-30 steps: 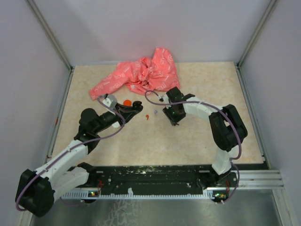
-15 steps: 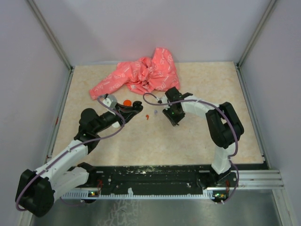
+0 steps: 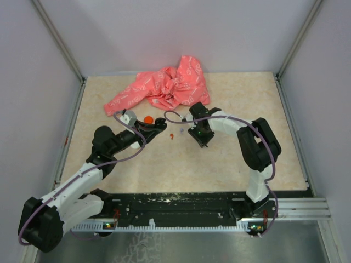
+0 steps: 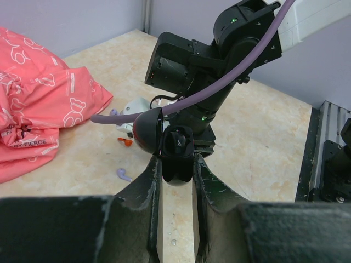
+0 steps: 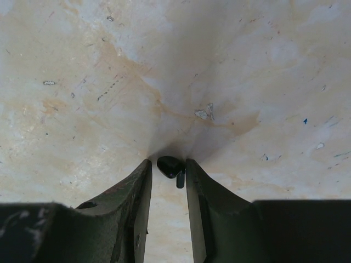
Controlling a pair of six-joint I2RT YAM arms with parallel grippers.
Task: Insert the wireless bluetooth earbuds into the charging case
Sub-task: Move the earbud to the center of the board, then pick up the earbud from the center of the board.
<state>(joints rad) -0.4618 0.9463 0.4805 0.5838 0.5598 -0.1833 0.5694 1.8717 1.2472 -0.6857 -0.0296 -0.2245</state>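
In the left wrist view my left gripper (image 4: 176,164) is shut on a dark charging case (image 4: 177,153) whose lid (image 4: 146,131) stands flipped open. From above, that gripper (image 3: 160,124) hangs mid-table. My right gripper (image 5: 167,161) points straight down at the table, closing on a small black earbud (image 5: 170,165) lying between its tips. In the top view the right gripper (image 3: 203,141) is just right of the left one. An orange-red earbud (image 4: 125,141) and a lavender earbud (image 4: 123,175) lie on the table between the arms. The orange-red one (image 3: 171,136) also shows from above.
A round red-orange disc (image 3: 148,119) sits just beyond my left fingers. A crumpled pink printed cloth (image 3: 164,86) lies at the back. A white case (image 4: 137,107) rests near the left arm's wrist (image 4: 192,60). Walls enclose the table on three sides.
My right gripper has narrowed onto the black earbud, and its wrist has shifted slightly left. The left arm has held still with the case.
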